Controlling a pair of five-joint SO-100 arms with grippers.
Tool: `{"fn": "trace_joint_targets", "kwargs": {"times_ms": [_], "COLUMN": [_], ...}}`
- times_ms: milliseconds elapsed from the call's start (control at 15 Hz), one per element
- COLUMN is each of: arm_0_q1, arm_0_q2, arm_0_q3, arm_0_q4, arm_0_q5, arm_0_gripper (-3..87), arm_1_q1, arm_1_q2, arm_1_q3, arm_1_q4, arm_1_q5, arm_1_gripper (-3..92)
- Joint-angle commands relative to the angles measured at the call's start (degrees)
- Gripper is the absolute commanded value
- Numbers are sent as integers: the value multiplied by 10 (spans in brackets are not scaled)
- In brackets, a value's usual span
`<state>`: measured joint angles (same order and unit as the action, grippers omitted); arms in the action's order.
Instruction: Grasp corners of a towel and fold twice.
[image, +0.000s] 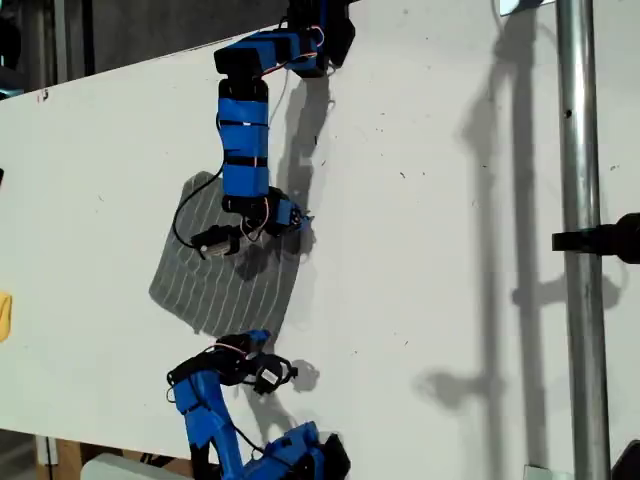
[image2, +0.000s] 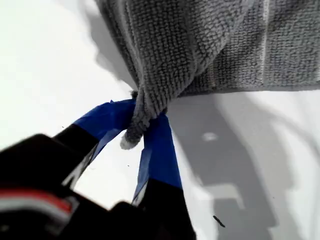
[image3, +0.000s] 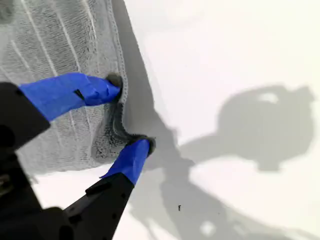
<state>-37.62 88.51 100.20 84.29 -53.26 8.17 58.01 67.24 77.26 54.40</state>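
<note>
The grey striped towel (image: 215, 285) lies on the white table (image: 430, 250), towards the exterior view's left. My first gripper (image: 295, 217) hangs from the arm entering at the exterior view's top. It is shut on one corner (image2: 131, 139) of the towel (image2: 200, 45), and the cloth there is drawn up into a fold off the table. My second gripper (image: 258, 342), on the arm at the exterior view's bottom, is open (image3: 125, 117). Its fingertips (image3: 107, 90) straddle the towel's (image3: 60, 40) hemmed edge close to another corner, where the cloth bunches between them.
A metal pole (image: 575, 200) with a black clamp (image: 600, 240) stands at the exterior view's right. A yellow object (image: 4, 315) shows at the exterior view's left edge. The table's far edge slants across the exterior view's upper left.
</note>
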Motion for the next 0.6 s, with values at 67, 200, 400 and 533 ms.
{"fn": "trace_joint_targets", "kwargs": {"times_ms": [67,200,400,533], "arm_0_q1": [-21,-54,-61,-60], "arm_0_q2": [132,83,-17,-68], "arm_0_q3": [-22,-20,-28,-25], "arm_0_q4": [54,24,-35,-51], "arm_0_q5": [25,54,62,54], "arm_0_gripper": [302,305,308,273], "arm_1_q1": [2,2,0,0], "arm_1_q2": [62,66,69,70], "arm_1_q3": [-4,-4,-4,-4], "arm_1_q4": [-16,-18,-16,-14], "arm_1_q5": [0,0,1,3], "arm_1_gripper": [-2,-2,-2,-2]}}
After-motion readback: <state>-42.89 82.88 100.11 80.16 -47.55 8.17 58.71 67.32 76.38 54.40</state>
